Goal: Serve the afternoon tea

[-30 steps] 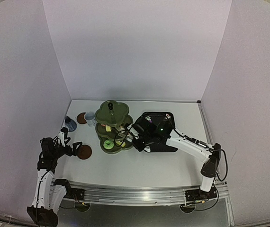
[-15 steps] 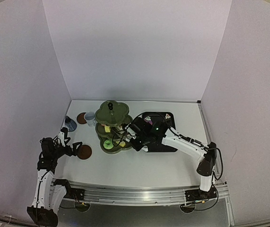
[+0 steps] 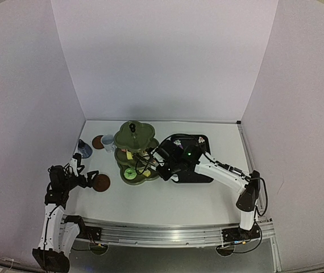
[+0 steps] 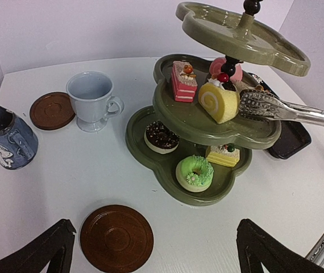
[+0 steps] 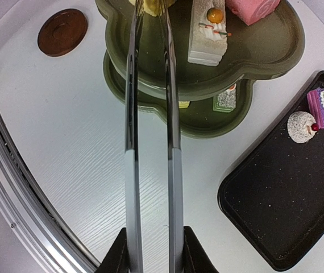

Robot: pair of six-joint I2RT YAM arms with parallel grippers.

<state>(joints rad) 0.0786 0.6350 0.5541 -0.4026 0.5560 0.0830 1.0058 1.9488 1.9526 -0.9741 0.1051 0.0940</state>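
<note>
Over the last second your right end effector, pinching the thin metal tongs, has reached toward 9 o'clock, the tips now just beside the yellow roll cake on the middle tier of the stand, while your left end effector stays spread above a coaster.

Olive-green stand of bright cakes on a white counter.
The cakes: a pink-and-red striped slice, a yellow swirl roll, a chocolate doughnut with pale sprinkles, a green doughnut. Also a pale blue-white mug, a blue-grey pot with white markings, brown coasters, silver metal tongs, a speckled black tray.
</note>
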